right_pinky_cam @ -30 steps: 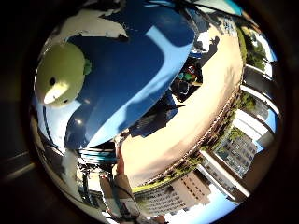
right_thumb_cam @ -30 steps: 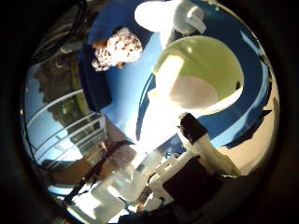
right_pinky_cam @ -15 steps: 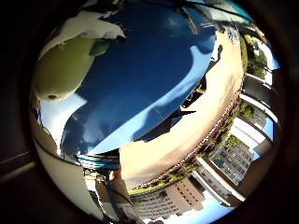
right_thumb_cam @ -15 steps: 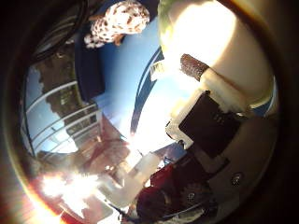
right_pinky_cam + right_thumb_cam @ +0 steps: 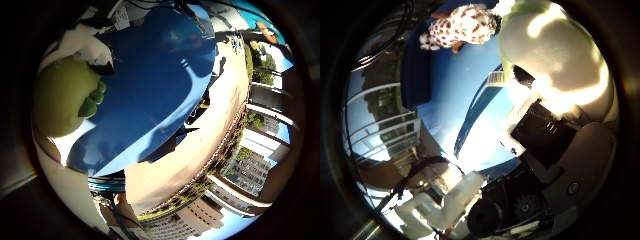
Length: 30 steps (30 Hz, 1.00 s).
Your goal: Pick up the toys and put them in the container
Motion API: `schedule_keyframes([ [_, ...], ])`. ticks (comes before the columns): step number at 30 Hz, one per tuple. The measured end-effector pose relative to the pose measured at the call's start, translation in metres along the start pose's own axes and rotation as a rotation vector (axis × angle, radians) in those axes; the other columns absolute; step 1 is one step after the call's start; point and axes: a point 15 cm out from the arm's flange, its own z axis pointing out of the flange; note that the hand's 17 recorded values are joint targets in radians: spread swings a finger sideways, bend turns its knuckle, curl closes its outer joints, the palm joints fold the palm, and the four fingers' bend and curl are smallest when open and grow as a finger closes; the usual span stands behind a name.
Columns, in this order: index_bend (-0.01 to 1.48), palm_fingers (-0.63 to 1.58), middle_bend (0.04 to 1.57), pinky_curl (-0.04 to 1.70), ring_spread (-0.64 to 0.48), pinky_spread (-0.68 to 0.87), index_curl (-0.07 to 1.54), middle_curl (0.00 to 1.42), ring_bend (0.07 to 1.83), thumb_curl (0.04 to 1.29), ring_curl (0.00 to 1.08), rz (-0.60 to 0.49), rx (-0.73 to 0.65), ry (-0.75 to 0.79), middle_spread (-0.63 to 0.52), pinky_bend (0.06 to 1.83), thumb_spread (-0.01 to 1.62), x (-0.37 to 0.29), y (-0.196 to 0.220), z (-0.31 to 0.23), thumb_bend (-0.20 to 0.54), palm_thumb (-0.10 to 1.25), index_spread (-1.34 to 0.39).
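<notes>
A yellow-green plush toy (image 5: 555, 55) with a dark green patch (image 5: 92, 100) fills much of the thumb side view, close against my palm. It rests on a blue surface (image 5: 150, 85). My right hand (image 5: 545, 150) shows as black and white parts, and one finger (image 5: 532, 127) curls in against the plush toy's side. A white toy with brown spots (image 5: 462, 25) lies farther off on the same blue surface, beside a darker blue raised edge (image 5: 415, 65). I cannot make out the container as such.
The blue surface lies raised above a tan sunlit floor (image 5: 200, 150). Buildings (image 5: 250, 165) and trees stand beyond it. A railing (image 5: 375, 125) runs along the floor's edge on the other side.
The yellow-green toy has grown larger in both views as my palm came down onto it. My finger now presses its side. The spotted toy has not moved on the blue surface.
</notes>
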Motion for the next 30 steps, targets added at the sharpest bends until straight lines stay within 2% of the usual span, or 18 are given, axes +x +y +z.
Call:
schedule_keyframes([
  [5, 1.04, 0.86, 1.11, 0.56, -0.13, 0.16, 0.1, 1.13, 1.44, 0.67, 0.84, 0.001, 0.021, 0.015, -0.32, 1.7, 1.01, -0.002, 0.004, -0.019, -0.006, 1.07, -0.73],
  [14, 1.21, 0.78, 1.17, 0.63, -0.14, 0.13, 0.1, 1.22, 1.51, 0.74, 0.87, -0.036, 0.013, -0.007, -0.33, 1.76, 1.05, -0.043, 0.023, -0.065, -0.011, 1.06, -0.79],
  [20, 1.3, 0.74, 1.2, 0.66, -0.14, 0.12, 0.08, 1.26, 1.54, 0.78, 0.88, -0.127, 0.079, -0.028, -0.33, 1.77, 1.06, -0.105, 0.018, -0.127, -0.011, 1.06, -0.8],
  [30, 1.4, 0.7, 1.23, 0.71, -0.14, 0.12, 0.03, 1.28, 1.58, 0.83, 0.88, -0.316, 0.256, -0.076, -0.33, 1.78, 1.08, -0.272, -0.009, -0.234, -0.012, 1.04, -0.78],
])
